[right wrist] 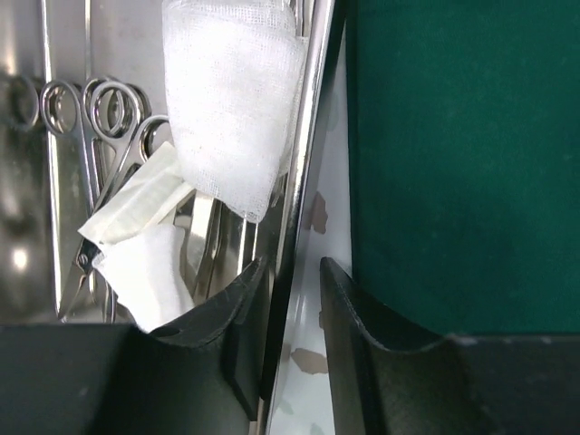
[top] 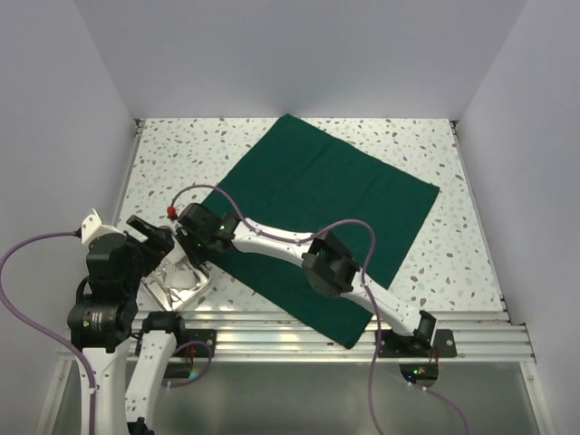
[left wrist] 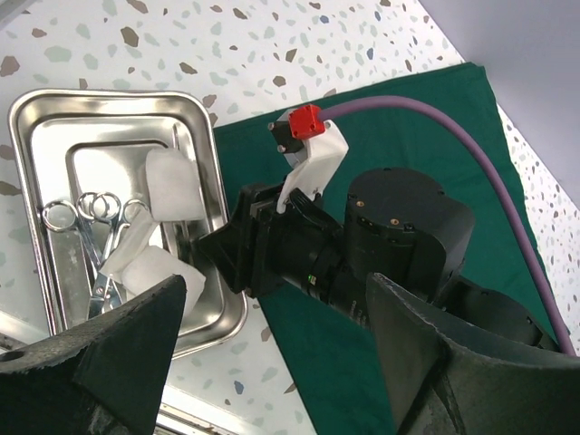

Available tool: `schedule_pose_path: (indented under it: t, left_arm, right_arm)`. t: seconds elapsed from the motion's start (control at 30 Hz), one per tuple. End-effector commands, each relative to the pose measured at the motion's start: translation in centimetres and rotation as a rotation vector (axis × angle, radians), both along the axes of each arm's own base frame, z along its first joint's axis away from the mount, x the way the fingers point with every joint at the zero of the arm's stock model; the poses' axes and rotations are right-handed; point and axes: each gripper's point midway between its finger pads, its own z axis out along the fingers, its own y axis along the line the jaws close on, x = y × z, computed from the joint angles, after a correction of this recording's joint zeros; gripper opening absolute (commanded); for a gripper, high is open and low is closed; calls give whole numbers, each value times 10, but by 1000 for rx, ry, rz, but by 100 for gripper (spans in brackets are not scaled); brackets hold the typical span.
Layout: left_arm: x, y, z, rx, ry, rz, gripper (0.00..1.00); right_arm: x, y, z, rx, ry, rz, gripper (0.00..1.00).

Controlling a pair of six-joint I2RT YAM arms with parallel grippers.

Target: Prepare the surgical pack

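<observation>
We count one surgical pack drape (top: 335, 204), one steel tray (left wrist: 109, 95), three white pads (right wrist: 231, 100) and, as far as we can tell from four finger rings, two ring-handled instruments (left wrist: 91, 217). Two arms are at work. The drape is a dark green matte fabric square lying open and flat on the speckled table (top: 172, 154). It is turned like a diamond, with one corner near the far edge and another reaching the metal rail at the front. The tray sits off the drape at the near-left corner of the table. It is a shiny rectangle with rounded corners and a rolled rim, and the pads and instruments lie inside it. A thin strip of bare table separates its right wall from the drape's left edge. One pad is loose-weave gauze leaning against that wall, and the other two are folded and lie over the instruments. The right arm stretches across the drape's near-left part. The right hand (right wrist: 292, 267) has narrowed astride the tray's right wall, one dark finger inside and one outside. A sliver of table shows between the outer finger and the rim, so it is not clamped. The left hand (left wrist: 276, 299) hangs above the tray's near side, spread wide and holding nothing. Bare table lies open to the far left and to the right of the drape.
</observation>
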Motion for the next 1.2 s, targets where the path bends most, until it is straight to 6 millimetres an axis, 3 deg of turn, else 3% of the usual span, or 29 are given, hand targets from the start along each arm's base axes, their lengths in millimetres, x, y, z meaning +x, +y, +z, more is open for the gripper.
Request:
schedule_pose_path:
  t: [0.0,0.13,0.2,0.27,0.3,0.4,0.7,0.8,1.0,1.1,1.13,1.17]
  left_arm:
    - [6,-5,3,6,-39,-39,84]
    - [6,-6,5,4,-56,-49,84]
    - [7,-7,7,5,-63,-52,85]
    - [7,-7,12,7,-75,-56,85]
    - [7,-8,12,6,-75,-59,85]
    - [6,-9,18,7,-87,-66,85]
    - [3,-11,24,6,-99,-79,85]
    - [2,-11,25,5,-105,-80,85]
    - [3,-10,28,5,-107,-75,85]
    - [4,-9,31,13,-101,-70,87]
    - [4,-9,30,12,-98,-73,87]
    - [6,-10,30,12,-90,-77,87]
  right_arm:
    - [7,2,-5,-24,-41,-22,33]
    - [3,4,-10,-36,-59,-18,31]
    - [5,5,-7,-34,-73,-24,21]
    - [3,8,4,-10,-64,-31,2]
    - [3,9,8,0,-61,-36,0]
    - [-2,16,38,80,-38,-45,0]
    - [8,11,86,129,-88,-106,0]
    - [14,3,98,124,-125,-135,0]
    - [26,-15,143,146,-181,-197,0]
    - [37,-33,164,153,-203,-257,0]
    - [42,-42,159,133,-204,-298,0]
    - [47,-52,173,148,-210,-327,0]
